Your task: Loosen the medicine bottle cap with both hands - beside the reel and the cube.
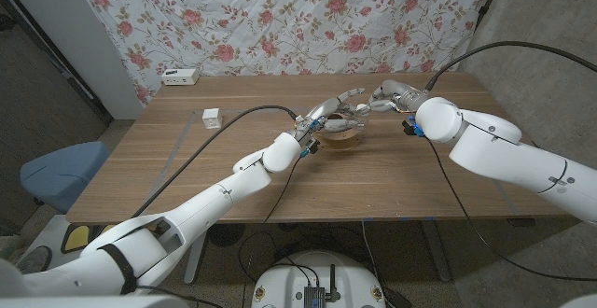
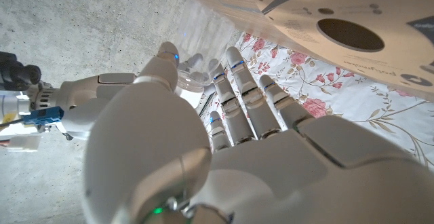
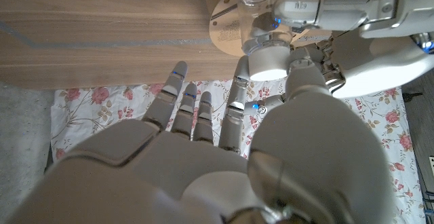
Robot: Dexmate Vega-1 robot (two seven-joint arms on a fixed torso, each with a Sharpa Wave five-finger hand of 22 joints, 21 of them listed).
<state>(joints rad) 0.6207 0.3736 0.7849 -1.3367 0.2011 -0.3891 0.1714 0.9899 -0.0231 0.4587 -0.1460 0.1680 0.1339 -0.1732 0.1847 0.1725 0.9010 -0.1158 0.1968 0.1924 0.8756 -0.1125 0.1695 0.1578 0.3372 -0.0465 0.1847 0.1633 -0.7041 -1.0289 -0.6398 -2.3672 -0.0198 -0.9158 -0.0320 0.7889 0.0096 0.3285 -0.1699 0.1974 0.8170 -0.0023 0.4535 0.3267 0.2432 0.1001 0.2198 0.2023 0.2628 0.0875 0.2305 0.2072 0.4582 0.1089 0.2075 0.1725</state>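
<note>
left hand (image 1: 328,117) over the reel (image 1: 341,136) mid-surface (image 1: 187,168), fingers around the clear bottle (image 3: 268,62); right hand (image 1: 387,96) just behind, fingers on the cap, grip can't be confirmed; white cube (image 1: 212,117) far left

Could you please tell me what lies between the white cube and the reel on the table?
In the head view, bare wood of the table lies between the cube and the reel, with a black cable crossing the stretch.
</note>
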